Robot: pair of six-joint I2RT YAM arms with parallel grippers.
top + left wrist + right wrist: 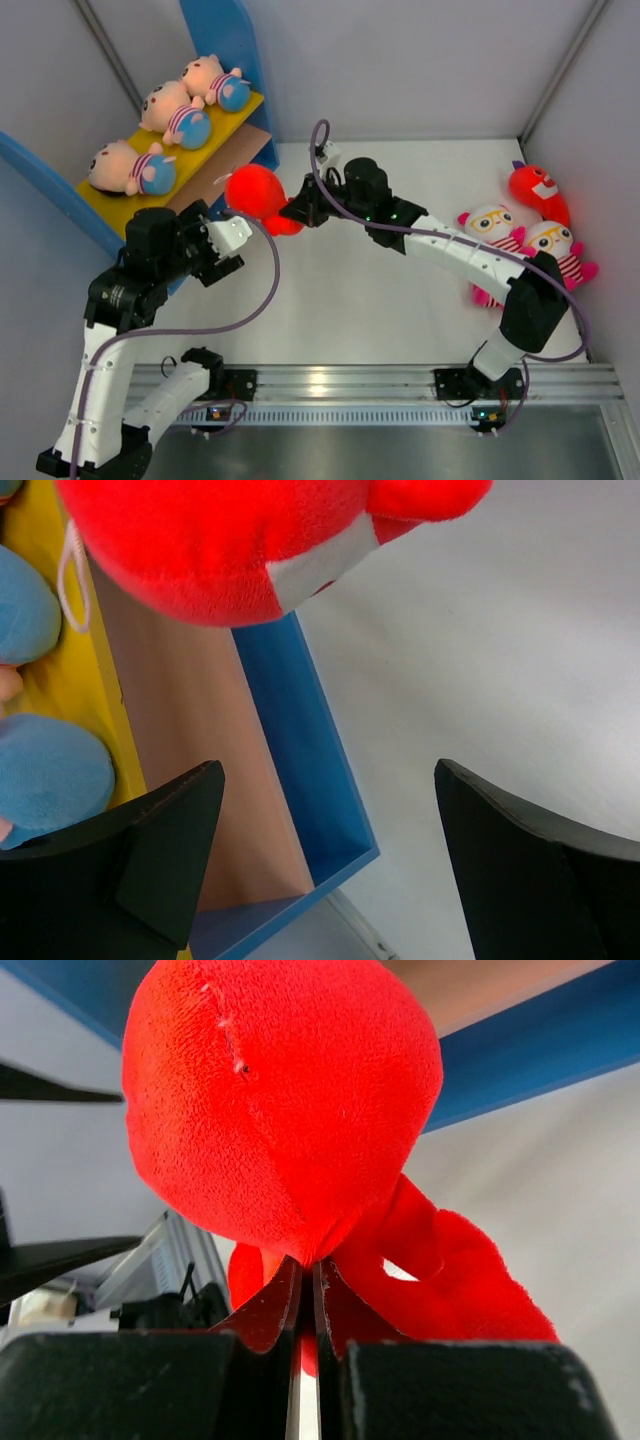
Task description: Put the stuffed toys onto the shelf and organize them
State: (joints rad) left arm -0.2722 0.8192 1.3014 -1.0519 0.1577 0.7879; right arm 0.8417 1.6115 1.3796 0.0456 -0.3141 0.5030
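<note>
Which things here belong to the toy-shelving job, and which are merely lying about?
Job: shelf; three peach dolls on it; red toy in the right fingers; second red toy and three owls on the table.
Not the job: purple cables; metal rail.

A robotics lab cell: plain white panel walls point(420, 70), aluminium mounting rail point(340, 381).

Your left arm point(100, 370) and right arm point(455, 250) are built alike, with white tubular links between bulky black joint housings. A purple cable point(262, 290) runs along each. The left pincer point(330, 865) has broad matte-black fingers point(165, 855) on a white mount. The right pincer point(305, 1295) has dark tips on a black block. Small green lights point(372, 214) dot the right forearm, and both bases point(222, 383) are black.
</note>
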